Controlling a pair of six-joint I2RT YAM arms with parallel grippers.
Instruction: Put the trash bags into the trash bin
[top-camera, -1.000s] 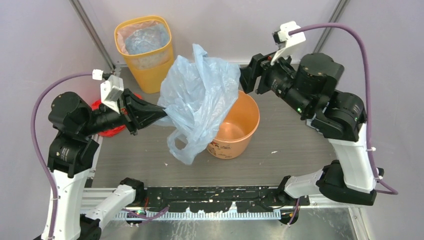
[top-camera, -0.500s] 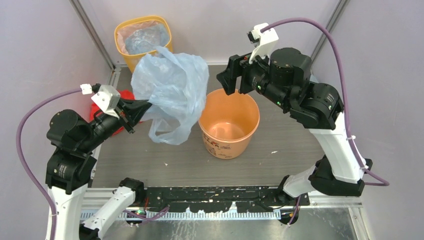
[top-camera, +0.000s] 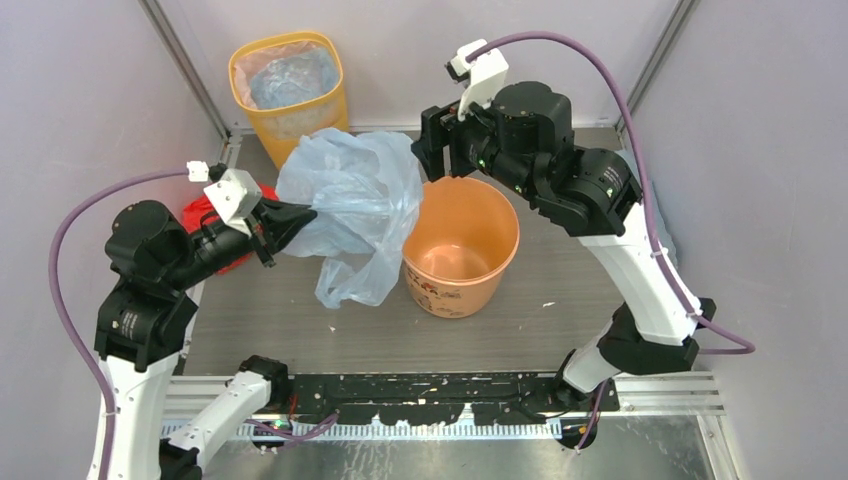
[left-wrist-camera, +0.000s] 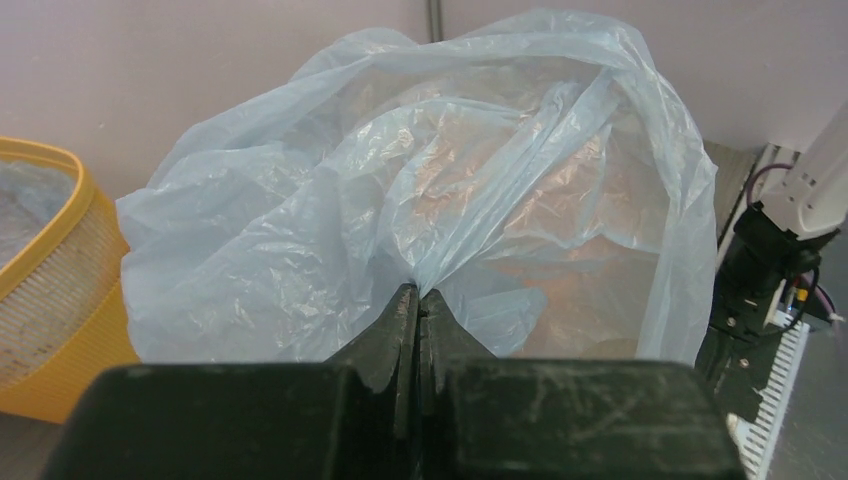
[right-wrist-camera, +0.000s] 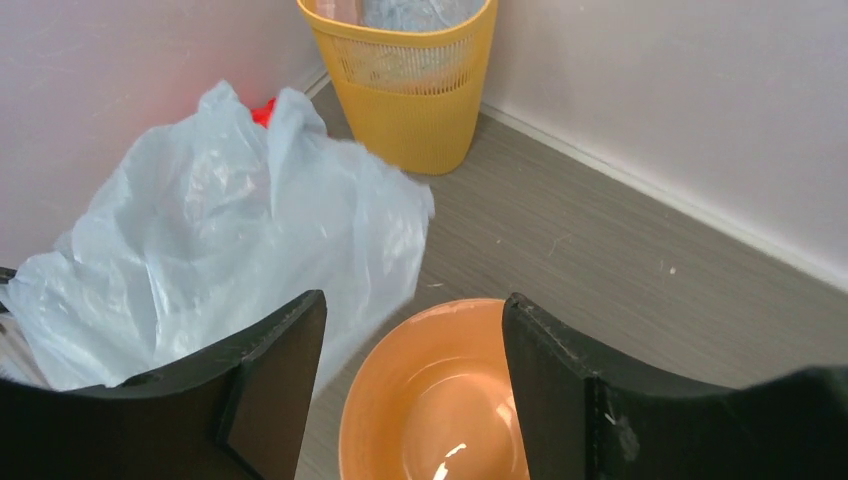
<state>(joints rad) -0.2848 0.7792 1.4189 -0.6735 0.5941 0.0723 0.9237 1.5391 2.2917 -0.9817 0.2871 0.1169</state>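
Observation:
A pale blue trash bag (top-camera: 350, 210) hangs in the air just left of the orange trash bin (top-camera: 462, 250), which stands upright and empty on the table. My left gripper (top-camera: 305, 213) is shut on the bag's left edge; in the left wrist view the closed jaws pinch the plastic (left-wrist-camera: 417, 292) and the bag (left-wrist-camera: 400, 190) fills the frame. My right gripper (top-camera: 428, 158) is open and empty above the bin's far-left rim. In the right wrist view the bin (right-wrist-camera: 440, 400) shows between the fingers, with the bag (right-wrist-camera: 220, 250) to the left.
A taller yellow bin (top-camera: 288, 95) lined with plastic stands at the back left, also in the right wrist view (right-wrist-camera: 415, 75). A red object (top-camera: 205, 215) lies behind my left arm. Walls close in the left, back and right sides.
My left gripper has carried the bag left and lower, close to the bin's left rim. My right arm has swung left and now hovers over the bin's far-left rim.

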